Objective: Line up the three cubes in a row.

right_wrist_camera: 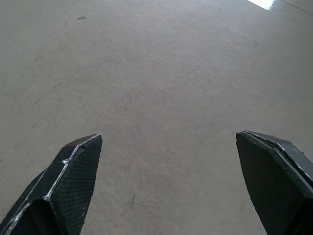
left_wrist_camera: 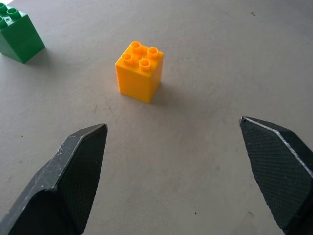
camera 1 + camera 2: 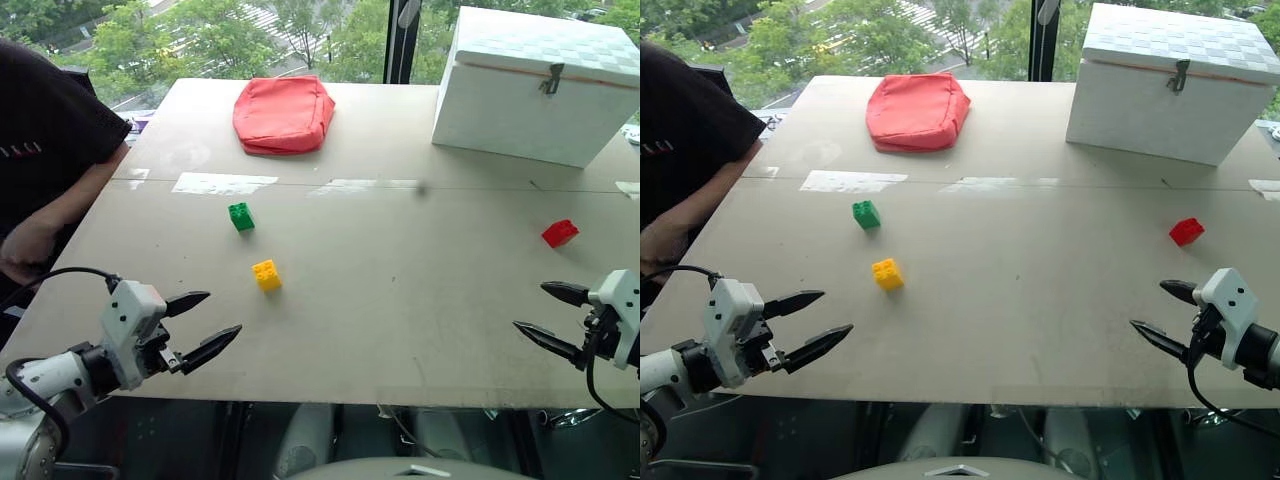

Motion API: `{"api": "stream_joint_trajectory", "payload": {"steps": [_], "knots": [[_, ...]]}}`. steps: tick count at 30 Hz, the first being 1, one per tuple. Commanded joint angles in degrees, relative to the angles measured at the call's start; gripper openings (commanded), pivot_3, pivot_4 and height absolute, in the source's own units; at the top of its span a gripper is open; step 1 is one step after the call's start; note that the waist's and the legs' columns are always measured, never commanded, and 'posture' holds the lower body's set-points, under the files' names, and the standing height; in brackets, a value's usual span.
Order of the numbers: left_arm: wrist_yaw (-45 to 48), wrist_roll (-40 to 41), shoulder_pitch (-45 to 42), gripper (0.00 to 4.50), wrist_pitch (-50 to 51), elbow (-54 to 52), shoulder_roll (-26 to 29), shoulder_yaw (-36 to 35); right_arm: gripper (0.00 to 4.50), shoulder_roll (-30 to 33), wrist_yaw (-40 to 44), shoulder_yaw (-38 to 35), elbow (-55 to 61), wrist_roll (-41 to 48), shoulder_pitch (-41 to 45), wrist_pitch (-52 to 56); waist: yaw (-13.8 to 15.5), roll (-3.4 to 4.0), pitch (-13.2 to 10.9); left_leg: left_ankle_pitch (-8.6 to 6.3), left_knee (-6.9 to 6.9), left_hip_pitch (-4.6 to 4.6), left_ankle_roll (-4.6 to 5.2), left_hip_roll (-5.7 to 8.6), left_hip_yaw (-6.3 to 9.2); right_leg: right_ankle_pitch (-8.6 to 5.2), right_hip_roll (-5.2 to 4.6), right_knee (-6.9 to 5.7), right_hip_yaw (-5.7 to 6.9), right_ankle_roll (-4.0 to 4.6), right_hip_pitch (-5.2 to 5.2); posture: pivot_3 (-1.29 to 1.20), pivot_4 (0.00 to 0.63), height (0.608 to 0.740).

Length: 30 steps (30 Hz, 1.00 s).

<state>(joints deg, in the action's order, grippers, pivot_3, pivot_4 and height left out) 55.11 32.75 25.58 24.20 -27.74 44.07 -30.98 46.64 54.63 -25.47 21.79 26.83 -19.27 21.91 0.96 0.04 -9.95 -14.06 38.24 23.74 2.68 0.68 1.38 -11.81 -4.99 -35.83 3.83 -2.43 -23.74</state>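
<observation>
green cube (image 3: 240, 216): we're looking at a small studded plastic brick, bright green, sitting flat and studs up, left of the tabletop's (image 3: 400, 300) middle and a bit toward the far edge.
yellow cube (image 3: 266, 275): same kind of brick in orange-yellow, four round studs on top, upright. It's near the green one, on the side toward the near edge, not touching it.
red cube (image 3: 560, 233): red brick way over by the right edge, well apart from the other two, and it looks tilted on the tabletop.
row so far: we'd say the three aren't lined up, green and yellow close together, red off on its own.
left gripper (image 3: 208, 322): hanging over the near left corner, fingers spread wide, nothing in them; the yellow cube lies just ahead of the tips in the left wrist view.
right gripper (image 3: 550, 315): over the near right corner, also wide open and empty, with the red cube beyond it toward the far edge.
</observation>
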Motion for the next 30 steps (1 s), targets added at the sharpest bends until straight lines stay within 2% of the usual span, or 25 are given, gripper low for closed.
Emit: {"api": "stream_joint_trajectory", "payload": {"steps": [1,3,5,8,9,12,14,21,24,30], "knots": [[-0.37,1.67,-2.67,4.43,-0.31,-1.62,-0.08,1.00,4.50,-1.05,-6.10,-0.77,4.89,2.52,4.65,4.34,0.00,0.00,0.00,0.00,0.00,0.00,0.00,0.00,0.00,0.00,0.00,0.00,0.00,0.00,0.00,0.00,0.150,0.740],[-1.75,6.84,-8.39,4.43,2.95,-6.38,0.01,4.56,4.50,-2.00,-18.56,1.53,8.38,-0.57,13.83,13.71,-0.10,0.04,-0.03,0.00,0.05,-0.03,-0.01,-0.02,-0.01,0.03,0.00,-0.04,-0.03,0.04,0.00,0.00,0.150,0.740],[-1.89,9.73,-12.05,4.43,5.17,-10.07,0.89,7.40,4.50,-2.51,-25.89,2.47,7.71,-1.84,20.70,22.42,-0.12,0.03,-0.08,-0.12,0.10,0.00,-0.27,-0.04,-0.06,0.11,-0.01,-0.06,-0.07,0.12,-0.06,0.00,0.150,0.740],[-2.62,11.30,-17.94,4.43,8.01,-13.32,2.59,12.73,4.50,-2.94,-31.43,4.07,4.66,-2.62,28.40,30.36,0.18,-0.24,0.09,-0.08,0.13,-0.05,-0.34,-0.03,-0.08,0.19,0.03,-0.06,-0.06,0.22,-0.06,0.00,0.150,0.740],[-2.90,11.77,-20.01,4.43,9.05,-13.86,2.99,14.70,4.50,-2.61,-33.17,5.32,2.78,-4.02,30.63,32.18,0.24,-0.24,0.09,0.06,0.09,0.01,-0.09,0.03,-0.05,0.19,0.24,-0.05,-0.03,0.24,-0.06,0.00,0.150,0.740],[-4.52,13.30,-26.44,4.43,11.37,-14.48,2.15,19.88,4.50,-1.91,-36.13,7.91,-4.30,-6.06,37.24,37.54,0.18,-0.19,0.05,0.06,0.02,0.08,-0.06,0.05,-0.06,0.30,0.36,-0.04,-0.08,0.43,-0.10,0.00,0.150,0.740],[-5.75,13.13,-30.45,4.43,12.37,-14.31,1.16,23.19,4.50,-0.42,-35.71,9.62,-9.66,-6.74,41.25,40.66,0.00,-0.19,0.03,0.07,0.00,0.09,-0.04,0.08,-0.20,0.32,0.39,-0.04,-0.06,0.43,-0.15,0.00,0.150,0.740],[-7.82,12.69,-40.79,4.43,14.51,-11.33,-2.92,30.81,4.50,6.63,-25.59,21.00,-29.11,-11.36,52.13,36.18,-0.34,-0.20,0.01,-0.12,0.07,-0.06,0.29,0.06,-0.76,0.40,0.47,-0.02,-0.44,0.09,-0.14,0.00,0.150,0.740],[-8.80,12.21,-43.84,4.43,14.76,-9.99,-4.77,32.55,4.50,7.52,-20.69,26.10,-38.78,-13.93,57.88,33.52,-0.51,-0.22,-0.01,-0.13,0.10,-0.11,0.33,0.06,-0.92,0.42,0.49,-0.04,-0.57,0.06,-0.14,0.00,0.150,0.740],[-9.25,11.57,-44.84,4.43,14.25,-9.33,-6.45,33.20,4.50,6.45,-15.02,30.69,-52.27,-17.96,65.71,28.40,-0.37,-0.22,-0.01,-0.13,0.11,-0.11,0.32,0.03,-0.95,0.47,0.53,-0.04,-0.64,0.02,-0.17,0.00,0.150,0.740]]}}
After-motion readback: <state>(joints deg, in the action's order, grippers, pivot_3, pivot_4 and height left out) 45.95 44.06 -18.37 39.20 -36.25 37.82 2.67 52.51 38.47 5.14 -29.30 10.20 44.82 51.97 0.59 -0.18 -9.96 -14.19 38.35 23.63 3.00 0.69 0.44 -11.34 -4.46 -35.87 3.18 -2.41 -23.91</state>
